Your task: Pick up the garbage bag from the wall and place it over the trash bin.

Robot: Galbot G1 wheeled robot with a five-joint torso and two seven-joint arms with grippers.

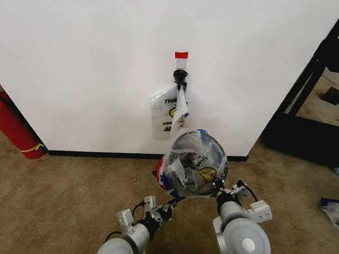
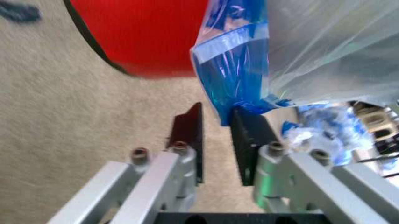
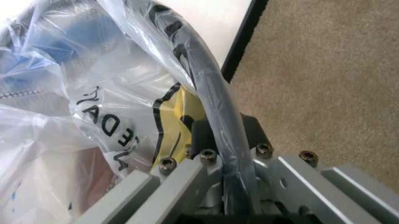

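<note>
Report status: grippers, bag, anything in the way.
Left gripper open beside blue handle. Right gripper shut on bagged bin rim. Translucent plastic garbage bag draped over bin. No obstruction.

Translucent, near-clear film on the garbage bag [image 1: 194, 160], printed with black lettering and a yellow smiley face, trimmed with blue handles. Same clear film, black print and yellow spot on a second bag [image 1: 166, 112] hanging flat against the wall. Plain white wall [image 1: 93, 59], edged below by a black baseboard [image 1: 99, 154]. Small black hook [image 1: 180, 77] under a red tape strip [image 1: 181, 54]. Black rim and red body on the trash bin [image 2: 149, 37]. Red fire extinguisher [image 1: 11, 126] banded in yellow near its foot. Mottled tan carpet [image 1: 50, 200]. Silver-grey metal on the left gripper [image 2: 217, 135], with black fingers [image 2: 252, 140]. Silver-grey likewise on the right gripper [image 3: 225, 140], black at the pads [image 3: 252, 130].
</note>
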